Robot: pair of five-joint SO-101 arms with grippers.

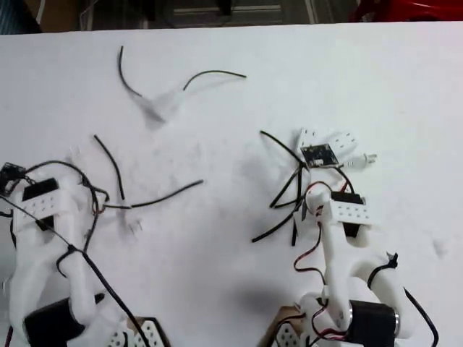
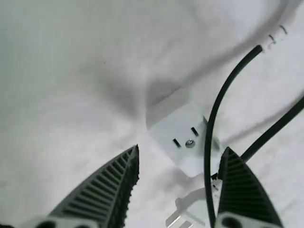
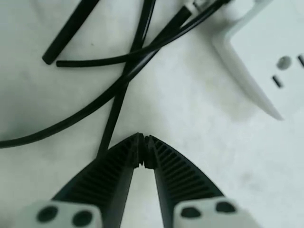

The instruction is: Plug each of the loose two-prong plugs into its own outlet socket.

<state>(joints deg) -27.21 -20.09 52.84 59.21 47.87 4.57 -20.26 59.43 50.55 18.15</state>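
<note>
white first socket [image 2: 179, 129] lies empty before the spread-open left hand [image 2: 180, 152], a loose plug [image 2: 183, 214] just beside it; right hand [image 3: 142, 145], closed on nothing, is near the empty second socket [image 3: 270, 57]. nothing looks plugged yet.

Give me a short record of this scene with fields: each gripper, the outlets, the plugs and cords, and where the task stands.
left gripper: open, fingers on either side of the near outlet
near outlet: white, on the table, both slots empty
black cord: crosses that outlet's edge
plug: white, loose, lying beside the near outlet
right gripper: shut, nothing between its tips
cords: black, tangled, lying by the right gripper
far outlet: white, slots empty, apart from the right gripper
task: neither outlet has a plug in it
</note>
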